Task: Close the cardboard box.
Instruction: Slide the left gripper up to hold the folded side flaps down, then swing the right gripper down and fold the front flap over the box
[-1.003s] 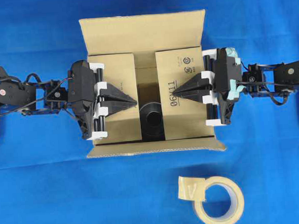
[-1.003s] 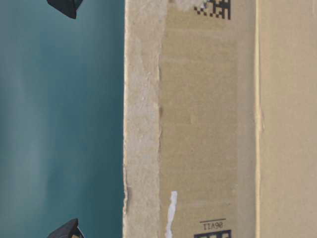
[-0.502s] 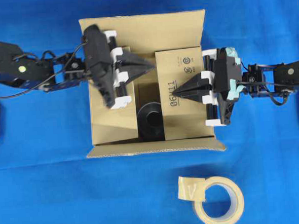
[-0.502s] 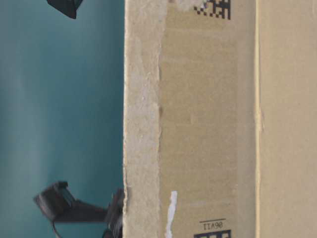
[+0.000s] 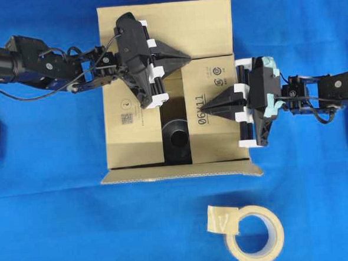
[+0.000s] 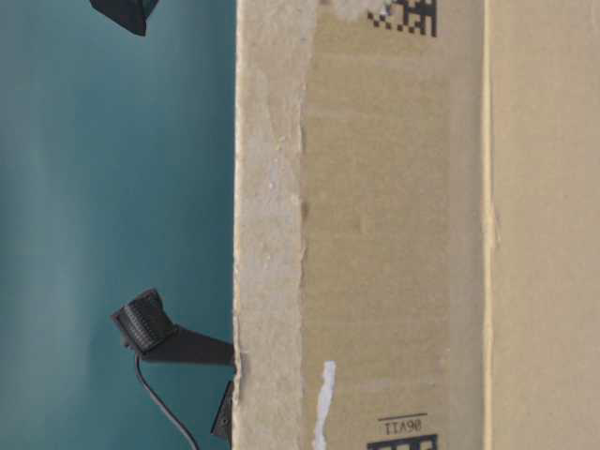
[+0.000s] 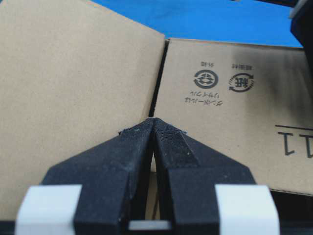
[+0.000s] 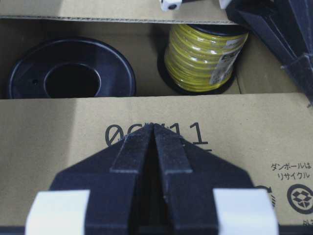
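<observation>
Large brown corrugated cardboard box (image 5: 172, 95) at centre of the blue cloth (image 5: 49, 221). Left gripper (image 5: 188, 57), jaws clenched and empty, reaches diagonally over the far flap. Right gripper (image 5: 202, 110), likewise clenched and empty, extends horizontally, tips on the "06V11" side flap.

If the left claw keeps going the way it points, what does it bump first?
Probably the far flap, folded over the box. The shut left gripper points along the flap's edge, tips at the seam, though height is hard to judge.

Cardboard box (image 6: 375, 225) cropped by table-level frame; yellow spool (image 8: 205, 56) partly hidden, label perhaps unreadable.
</observation>
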`<control>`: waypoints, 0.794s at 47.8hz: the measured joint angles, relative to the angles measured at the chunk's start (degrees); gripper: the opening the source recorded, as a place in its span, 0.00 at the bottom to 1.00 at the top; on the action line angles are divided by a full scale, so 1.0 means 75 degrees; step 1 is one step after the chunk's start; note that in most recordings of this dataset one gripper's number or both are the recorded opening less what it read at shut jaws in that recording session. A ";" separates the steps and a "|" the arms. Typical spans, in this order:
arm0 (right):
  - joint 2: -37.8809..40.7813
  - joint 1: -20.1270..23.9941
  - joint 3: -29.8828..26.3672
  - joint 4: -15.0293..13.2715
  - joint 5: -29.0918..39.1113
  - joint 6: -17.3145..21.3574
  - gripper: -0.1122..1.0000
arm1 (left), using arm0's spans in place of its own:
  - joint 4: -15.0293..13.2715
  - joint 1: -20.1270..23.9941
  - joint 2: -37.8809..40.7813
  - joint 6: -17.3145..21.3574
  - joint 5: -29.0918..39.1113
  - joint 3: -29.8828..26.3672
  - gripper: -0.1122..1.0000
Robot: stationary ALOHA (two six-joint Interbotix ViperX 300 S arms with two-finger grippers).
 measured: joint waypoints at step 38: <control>-0.1711 0.0762 -0.0281 0.0000 0.0984 0.0012 0.10 | 0.0000 0.0012 0.0105 0.0012 -0.0012 -0.0035 0.10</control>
